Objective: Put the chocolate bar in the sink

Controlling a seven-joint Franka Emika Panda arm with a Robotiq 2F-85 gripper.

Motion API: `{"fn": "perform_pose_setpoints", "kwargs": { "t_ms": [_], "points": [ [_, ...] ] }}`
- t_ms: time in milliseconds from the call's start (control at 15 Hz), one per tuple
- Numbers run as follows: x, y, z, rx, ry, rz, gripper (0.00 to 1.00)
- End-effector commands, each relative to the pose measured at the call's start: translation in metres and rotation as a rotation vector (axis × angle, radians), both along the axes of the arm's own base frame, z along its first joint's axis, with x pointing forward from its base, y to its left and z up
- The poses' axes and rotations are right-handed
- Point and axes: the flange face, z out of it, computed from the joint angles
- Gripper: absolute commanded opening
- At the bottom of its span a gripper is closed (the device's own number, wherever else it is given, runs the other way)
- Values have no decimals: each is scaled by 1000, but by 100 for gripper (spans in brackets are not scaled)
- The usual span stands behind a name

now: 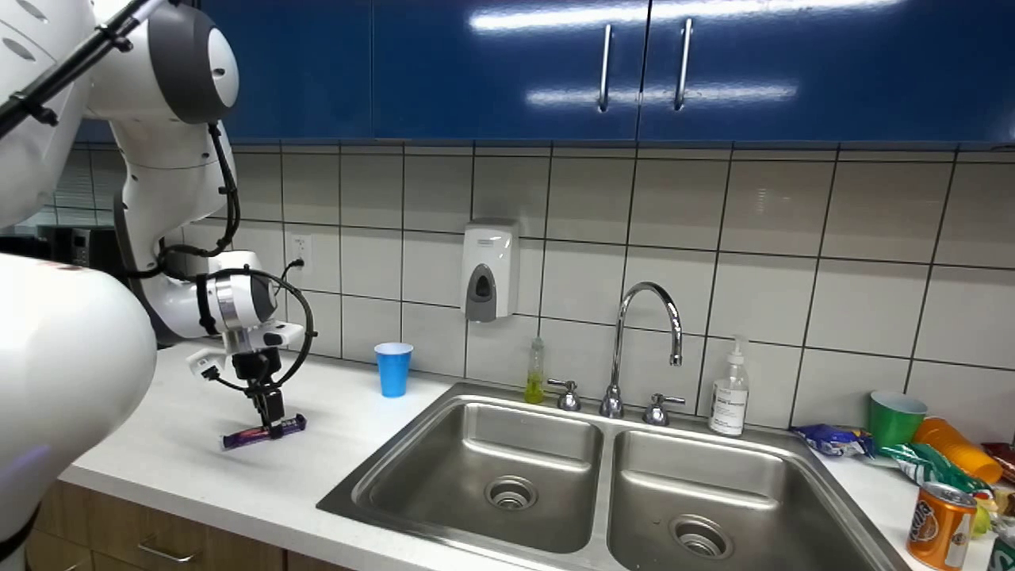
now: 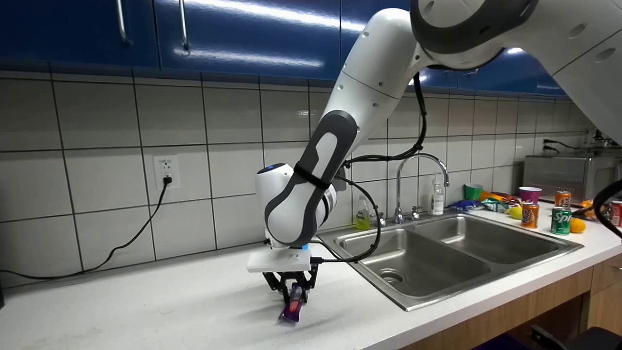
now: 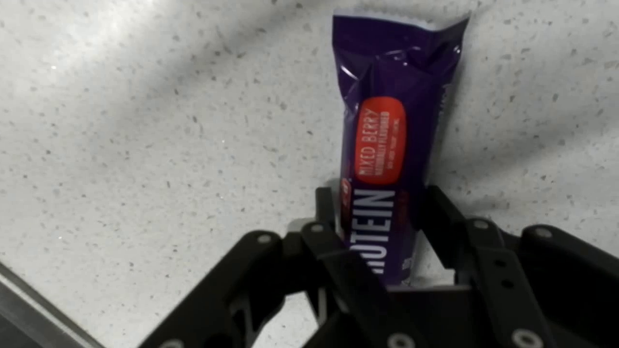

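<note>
The protein bar [image 3: 387, 145] is a dark purple wrapped bar with a red label and pale lettering. It also shows in both exterior views [image 1: 250, 436] [image 2: 293, 308], low over the counter beside the sink. My gripper [image 3: 377, 208] points down with one finger on each side of the bar, also in the exterior views [image 1: 273, 428] [image 2: 295, 296]. The right finger looks in contact with the bar; a thin light strip shows beside the left finger, so a firm hold is unclear. The near end of the bar is hidden by the gripper. The double-basin steel sink [image 1: 607, 476] [image 2: 495, 267] stands apart from the bar.
A blue cup [image 1: 393, 369] stands on the counter between gripper and sink. The curved faucet [image 1: 626, 341], a yellow soap bottle [image 1: 535, 373] and a pump bottle [image 1: 729, 392] stand along the sink's back. Cans [image 2: 529, 215], cups and snack packets lie beyond the sink.
</note>
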Motion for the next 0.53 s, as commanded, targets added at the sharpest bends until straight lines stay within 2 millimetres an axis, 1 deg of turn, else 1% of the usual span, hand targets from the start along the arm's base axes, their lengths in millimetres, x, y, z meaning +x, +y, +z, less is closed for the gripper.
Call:
{"fn": "perform_pose_setpoints", "kwargs": {
  "t_ms": [0,67,333,467],
  "points": [
    [2,2,0,-1,15,-19,18],
    [2,2,0,-1,15,-19,16],
    [2,-1,-1,0,18,-22,16],
    [2,-2,5,-4,6,-18,16]
  ]
}}
